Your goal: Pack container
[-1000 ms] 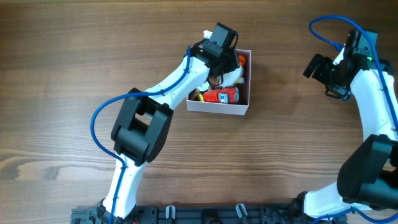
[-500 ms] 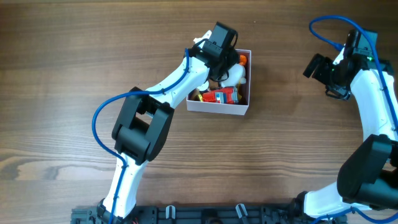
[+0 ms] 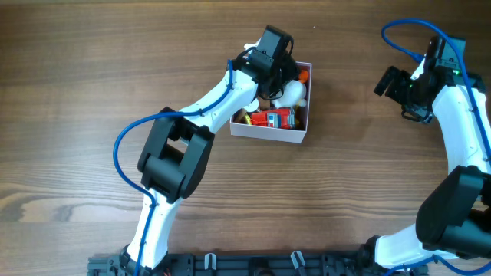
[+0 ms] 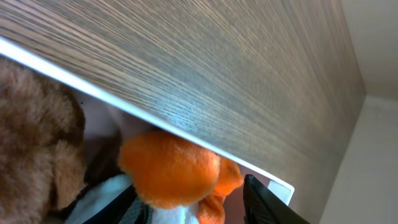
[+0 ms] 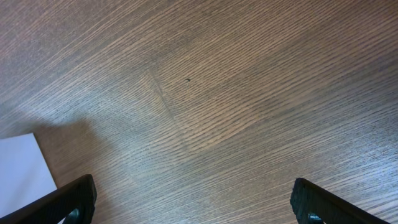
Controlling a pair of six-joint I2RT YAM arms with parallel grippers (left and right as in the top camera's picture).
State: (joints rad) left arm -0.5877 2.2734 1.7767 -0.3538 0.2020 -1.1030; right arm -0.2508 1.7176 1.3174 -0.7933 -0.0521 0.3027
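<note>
At the container's twelve-o'clock wall, left gripper straddles an orange-and-white plush, grip unclear; red toy's print unreadable. Right gripper gapes wide over table.

We saw the wooden table filling the frame. Our right gripper was spread wide, with black fingertips in both lower corners and a white shape at the lower left edge.
</note>
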